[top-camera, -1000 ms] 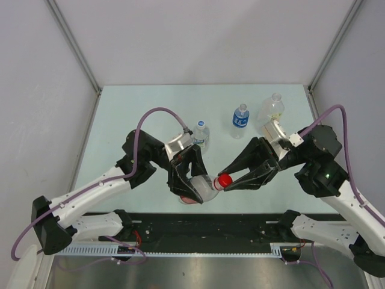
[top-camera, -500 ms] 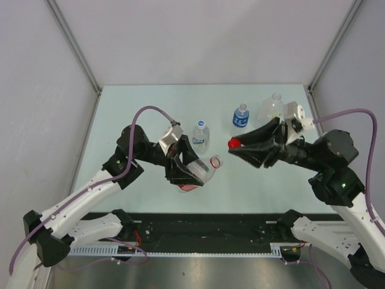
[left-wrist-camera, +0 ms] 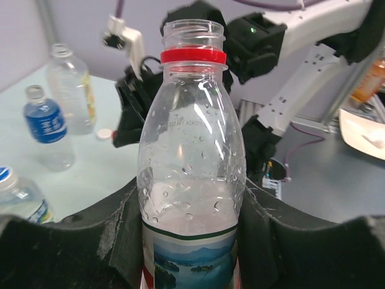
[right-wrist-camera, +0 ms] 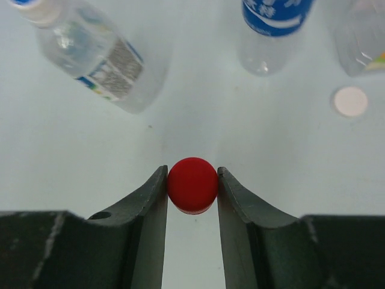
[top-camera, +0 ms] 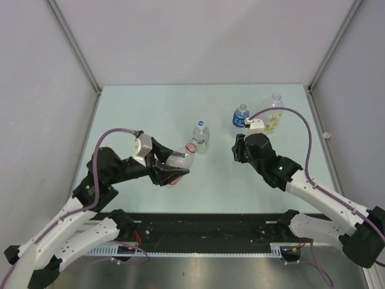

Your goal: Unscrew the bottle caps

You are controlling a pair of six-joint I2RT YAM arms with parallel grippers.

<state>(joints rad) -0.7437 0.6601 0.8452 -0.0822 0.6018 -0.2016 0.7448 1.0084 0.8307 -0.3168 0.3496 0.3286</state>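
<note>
Table (top-camera: 138, 108): pale top that carries every bottle but the red-labelled one.
Larger bottle (top-camera: 274, 111): stands at 2 o'clock, clear of my working lane.
Red-labelled bottle (left-wrist-camera: 191, 150): at 8 o'clock of centre, tilted, mouth bare above its red ring. My left claw (left-wrist-camera: 191, 205) is clamped round its body, bracing it.
White-and-blue bottle (top-camera: 201, 133): near centre, capped, not yet handled.
Blue-labelled bottle (top-camera: 240, 117): 1 o'clock, uncapped.
Red cap (right-wrist-camera: 192, 185): pinched in my right claw (right-wrist-camera: 192, 174) at 3 o'clock, low over bare table; I judge it is ready to be set down.
White cap (right-wrist-camera: 351, 101): loose on the table just beside the larger bottle.
</note>
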